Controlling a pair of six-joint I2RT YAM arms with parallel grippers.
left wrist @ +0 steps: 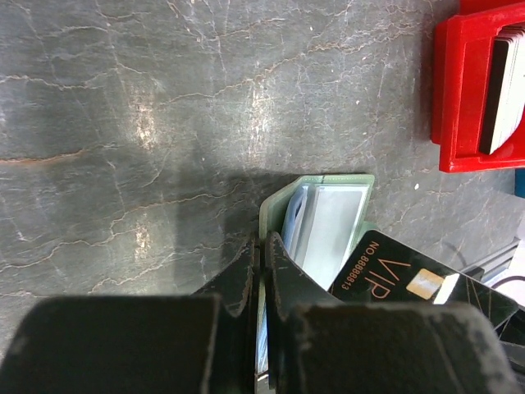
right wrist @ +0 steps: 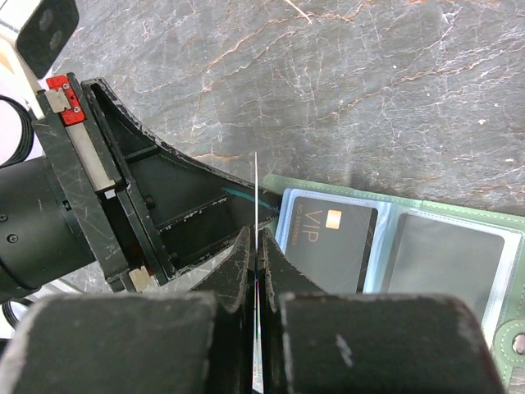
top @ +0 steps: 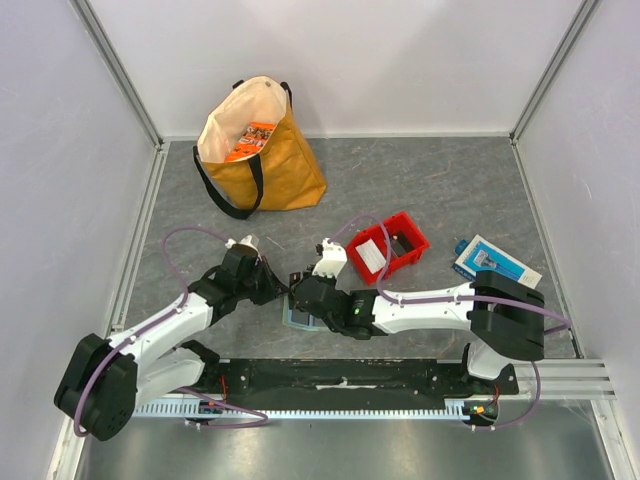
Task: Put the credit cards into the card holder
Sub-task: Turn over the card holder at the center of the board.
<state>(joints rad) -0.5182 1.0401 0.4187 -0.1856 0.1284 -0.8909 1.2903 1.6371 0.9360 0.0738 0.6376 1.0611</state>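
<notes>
Card holder (right wrist: 509,328), one, lies open on the table (top: 450,190) between two grippers. The left gripper (left wrist: 261,246) is clamped on its edge; the right gripper (right wrist: 256,238) pinches one credit card (right wrist: 256,185) edge-on just beside it. One black VIP card (right wrist: 328,242) sits in a clear pocket (right wrist: 373,263).

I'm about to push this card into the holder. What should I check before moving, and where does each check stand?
1. Left gripper pinching the card holder at its edge: ok.
2. Right gripper shut on a credit card, seen edge-on: ok.
3. Card edge lined up with a pocket mouth: cannot tell.
4. Nearest pocket free: not ok, the black VIP card is in it.
5. Next pocket free: cannot tell.
6. Gap between the two grippers: very close, cannot tell if they touch.
</notes>
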